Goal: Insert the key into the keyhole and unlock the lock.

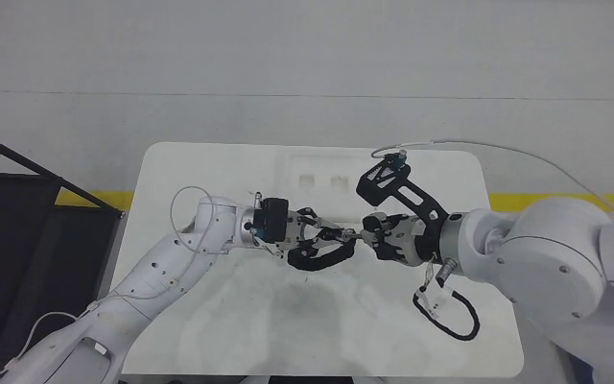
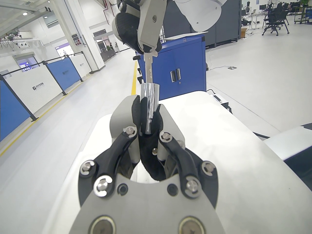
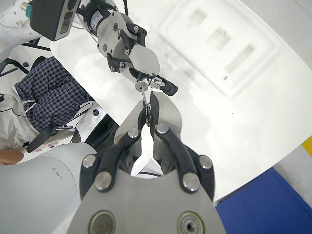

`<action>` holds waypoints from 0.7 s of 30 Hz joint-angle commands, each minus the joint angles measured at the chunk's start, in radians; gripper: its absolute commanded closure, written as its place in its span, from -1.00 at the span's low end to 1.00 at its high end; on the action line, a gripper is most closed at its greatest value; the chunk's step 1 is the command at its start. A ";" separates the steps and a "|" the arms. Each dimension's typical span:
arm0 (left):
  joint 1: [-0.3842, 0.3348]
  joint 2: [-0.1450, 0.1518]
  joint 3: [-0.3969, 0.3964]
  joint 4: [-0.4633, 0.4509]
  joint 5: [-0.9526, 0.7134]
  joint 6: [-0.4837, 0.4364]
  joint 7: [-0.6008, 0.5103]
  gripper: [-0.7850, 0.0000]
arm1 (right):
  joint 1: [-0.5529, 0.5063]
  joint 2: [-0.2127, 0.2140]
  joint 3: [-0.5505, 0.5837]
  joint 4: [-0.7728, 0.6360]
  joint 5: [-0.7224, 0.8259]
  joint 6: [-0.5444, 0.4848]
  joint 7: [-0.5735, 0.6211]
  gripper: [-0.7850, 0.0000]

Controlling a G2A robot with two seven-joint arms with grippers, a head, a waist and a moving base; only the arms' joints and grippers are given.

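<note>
1. The lock (image 2: 150,105), a chrome cylinder, was clamped in the left jaws above the desk (image 1: 460,317). Its keyhole end faced the other arm, probably so that the key could enter along the cylinder's axis.
2. The key (image 2: 148,68) was gripped by its head in the right jaws, with its blade pointing at the lock. Blade and cylinder lay nearly in one line, and the blade tip met the keyhole end.
3. Both jaws were clenched, the left on the lock and the right on the key. Holding both things in the air between the arms presumably let either wrist correct the alignment.
4. Judged stage: insertion was at its start or under way, and the unlocking turn was apparently not yet made.
5. Hidden parts: the right pads covered most of the key's head, and the left pads buried the lock's rear half. How far the blade had entered the keyhole could not be made out.
6. A foam tray (image 3: 253,30) with recesses lay on the desk, well apart from the lock and key.
</note>
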 commanded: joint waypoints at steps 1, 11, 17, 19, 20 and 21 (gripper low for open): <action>0.000 -0.001 -0.001 -0.004 0.001 -0.003 -0.010 1.00 | 0.002 -0.001 -0.006 0.001 -0.001 0.000 -0.004 1.00; 0.006 -0.004 -0.013 -0.020 -0.003 -0.018 -0.053 1.00 | 0.015 -0.006 -0.045 0.005 -0.012 0.010 -0.015 1.00; 0.013 -0.005 -0.022 -0.027 -0.016 -0.024 -0.063 1.00 | 0.022 -0.010 -0.064 0.013 -0.023 0.025 -0.024 1.00; 0.017 -0.006 -0.025 -0.027 -0.022 -0.026 -0.061 1.00 | 0.023 -0.010 -0.067 0.014 -0.028 0.032 -0.027 1.00; 0.018 -0.006 -0.026 -0.028 -0.024 -0.026 -0.060 1.00 | 0.023 -0.011 -0.067 0.015 -0.031 0.035 -0.028 1.00; 0.020 -0.006 -0.027 -0.028 -0.026 -0.027 -0.058 1.00 | 0.023 -0.011 -0.068 0.015 -0.034 0.036 -0.030 1.00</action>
